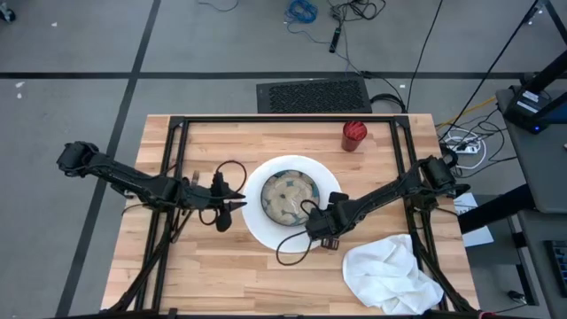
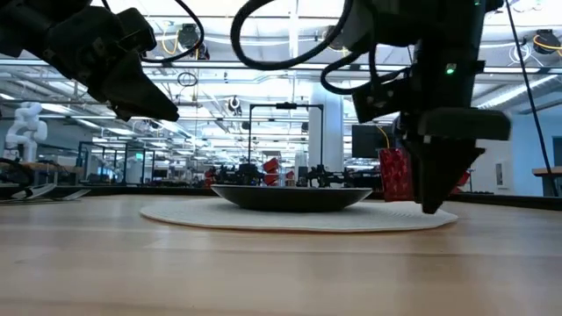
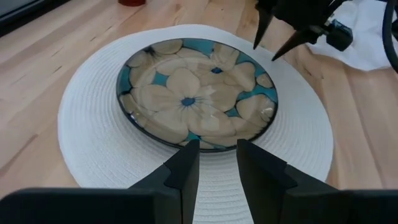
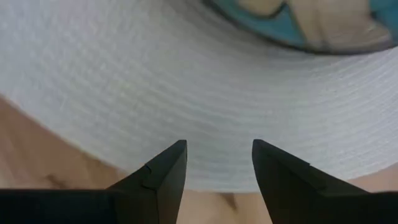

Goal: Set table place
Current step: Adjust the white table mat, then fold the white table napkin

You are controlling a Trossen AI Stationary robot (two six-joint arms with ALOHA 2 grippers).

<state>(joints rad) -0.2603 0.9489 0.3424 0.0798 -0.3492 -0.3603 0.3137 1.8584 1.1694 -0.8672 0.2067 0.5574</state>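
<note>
A blue plate with beige flowers (image 1: 291, 197) (image 3: 193, 93) rests on a round white woven placemat (image 1: 266, 232) (image 3: 93, 124), which lies flat on the wooden table (image 1: 213, 275). My left gripper (image 1: 232, 208) (image 3: 217, 144) hangs open and raised at the placemat's left edge, pointing toward the plate, with nothing between its fingers. My right gripper (image 1: 321, 232) (image 4: 217, 144) points down, open, low over the placemat's near right rim (image 4: 186, 81). In the low view its tip (image 2: 430, 206) stands close above the mat.
A red cup (image 1: 354, 136) (image 2: 395, 174) stands upright at the table's far right. A crumpled white cloth (image 1: 390, 276) (image 3: 367, 37) lies at the near right corner. Cutlery lies to the left, and bare wood along the near edge.
</note>
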